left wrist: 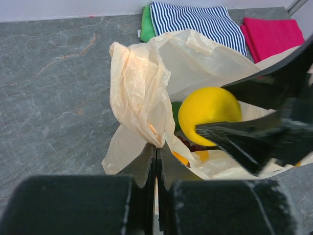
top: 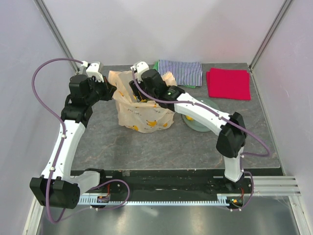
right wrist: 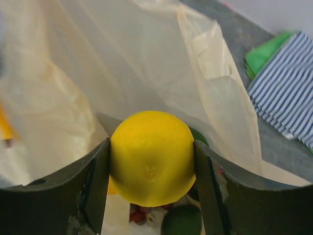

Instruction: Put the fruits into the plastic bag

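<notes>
The cream plastic bag [top: 144, 117] with banana prints stands at the table's middle back. My left gripper [left wrist: 157, 149] is shut on the bag's rim [left wrist: 146, 122], holding its mouth up. My right gripper [right wrist: 151, 152] hangs inside the bag's mouth, shut on the round yellow lemon [right wrist: 152, 156], which also shows in the left wrist view as the lemon [left wrist: 208, 112]. Below the lemon lie a dark green fruit [right wrist: 183, 220], a green one [right wrist: 199, 136] behind it, and dark red grapes [right wrist: 137, 215]. In the top view the right gripper [top: 138, 95] is over the bag.
A blue-striped cloth [top: 182, 72] over a green one lies behind the bag, a red cloth [top: 228, 83] to its right. A grey-green plate [top: 193, 121] sits right of the bag, partly under my right arm. Grey walls enclose the table.
</notes>
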You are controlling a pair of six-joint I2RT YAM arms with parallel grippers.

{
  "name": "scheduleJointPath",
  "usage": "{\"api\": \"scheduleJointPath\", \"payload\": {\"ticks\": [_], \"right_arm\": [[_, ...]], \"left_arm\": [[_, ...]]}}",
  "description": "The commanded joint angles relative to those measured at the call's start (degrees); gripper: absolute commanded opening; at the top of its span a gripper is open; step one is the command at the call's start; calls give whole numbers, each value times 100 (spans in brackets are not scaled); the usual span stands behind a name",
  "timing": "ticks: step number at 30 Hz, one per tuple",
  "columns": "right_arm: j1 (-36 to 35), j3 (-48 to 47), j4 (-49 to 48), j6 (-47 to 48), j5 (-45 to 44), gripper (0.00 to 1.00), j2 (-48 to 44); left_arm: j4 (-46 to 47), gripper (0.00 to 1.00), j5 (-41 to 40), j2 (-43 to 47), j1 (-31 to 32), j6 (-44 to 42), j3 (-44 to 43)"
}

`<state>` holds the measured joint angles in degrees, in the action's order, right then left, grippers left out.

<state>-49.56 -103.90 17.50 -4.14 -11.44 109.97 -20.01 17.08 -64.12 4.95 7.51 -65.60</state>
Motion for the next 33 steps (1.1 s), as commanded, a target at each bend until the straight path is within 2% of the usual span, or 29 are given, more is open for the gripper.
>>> {"api": "scheduleJointPath", "payload": {"ticks": [1, 4, 10, 15, 18, 21, 22, 23, 25, 31, 32, 33], "right_arm": [[-141, -762, 1166, 229, -921, 19, 524], [-142, -773, 1326, 221, -808, 19, 683], [-150, -720, 1642, 81, -52, 21, 1008], [-124, -606, 1722, -69, 274, 26, 1210], [-89, -570, 1740, -166, 335, 33, 1281], [-63, -544, 1731, -201, 318, 52, 1272], [-45, -544, 1731, -201, 318, 62, 1255], [-45, -544, 1731, -192, 327, 66, 1255], [-28, -544, 1731, -183, 336, 72, 1228], [17, -500, 1731, -201, 309, 80, 1176], [25, -491, 1722, -201, 309, 89, 1176], [25, -474, 1696, -227, 309, 90, 1132]], "left_arm": [[146, 2, 85, 101, -20, -171, -31], [147, 2, 67, 84, -20, -171, -23], [138, 2, 67, 66, -20, -179, -23], [146, 1, 76, 75, -20, -179, -23], [138, 2, 76, 75, -20, -179, -23], [138, 2, 76, 75, -20, -179, -23], [138, 2, 67, 75, -20, -171, -23], [138, 2, 76, 75, -20, -171, -23], [138, 1, 76, 84, -20, -171, -23], [138, 2, 76, 84, -20, -171, -23], [138, 2, 76, 92, -20, -179, -23], [138, 2, 85, 92, -20, -171, -23]]}}
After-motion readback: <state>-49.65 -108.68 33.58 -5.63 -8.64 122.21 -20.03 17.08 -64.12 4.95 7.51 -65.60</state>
